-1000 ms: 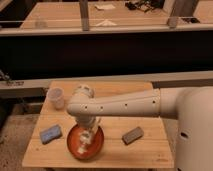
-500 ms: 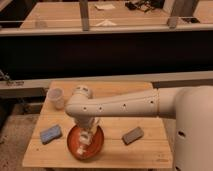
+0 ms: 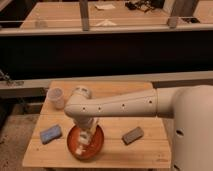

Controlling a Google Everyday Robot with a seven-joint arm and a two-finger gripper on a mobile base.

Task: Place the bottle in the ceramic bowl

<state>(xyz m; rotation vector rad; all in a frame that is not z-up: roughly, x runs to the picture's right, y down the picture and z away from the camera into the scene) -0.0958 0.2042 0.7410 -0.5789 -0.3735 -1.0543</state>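
Most of the task looks done: the bottle [image 3: 81, 146] lies inside the bowl [image 3: 98, 145], which sits near the front edge of the table [image 3: 145, 150], left of centre. The gripper [image 3: 86, 135] hangs low over the bowl, right above the bottle, but whether its grip is slack or firm, and whether it has let go, cannot be told. What is left, by this judgement, is a confirmed release and lifting the arm [image 3: 120, 104] clear.
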